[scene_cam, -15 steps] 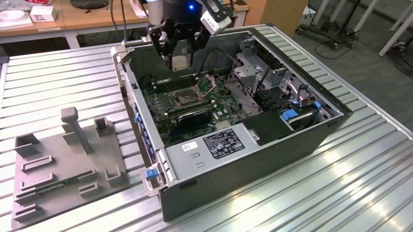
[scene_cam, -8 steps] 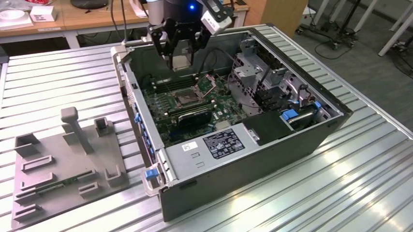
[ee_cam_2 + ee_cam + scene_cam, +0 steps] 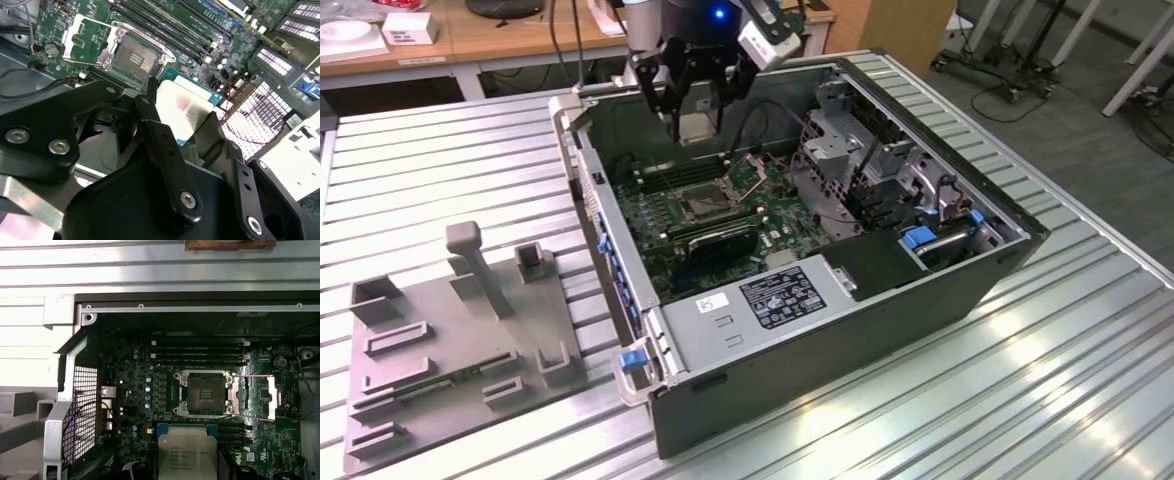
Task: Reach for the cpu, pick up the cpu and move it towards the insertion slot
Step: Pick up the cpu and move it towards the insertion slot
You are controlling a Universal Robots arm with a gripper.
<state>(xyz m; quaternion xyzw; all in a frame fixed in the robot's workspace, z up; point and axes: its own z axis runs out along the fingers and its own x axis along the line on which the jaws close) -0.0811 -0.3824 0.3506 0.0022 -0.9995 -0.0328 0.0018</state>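
Holder: grey plastic rack (image 3: 454, 340) on the tabletop (image 3: 440, 180), exterior view's left.
Hand: the hand (image 3: 698, 118) grips the chip (image 3: 699, 122), above the open computer case (image 3: 854, 300).
Socket: the socket (image 3: 698, 205) lies open below, apart from the chip.

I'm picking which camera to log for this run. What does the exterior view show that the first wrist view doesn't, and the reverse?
Exterior view alone: the gripper above the open computer case, and a grey fixture tray on the table at the exterior view's left. First wrist view alone: the cpu's printed metal top seen head-on, just short of the socket's open metal frame. Both: the cpu and the insertion slot on the green board.
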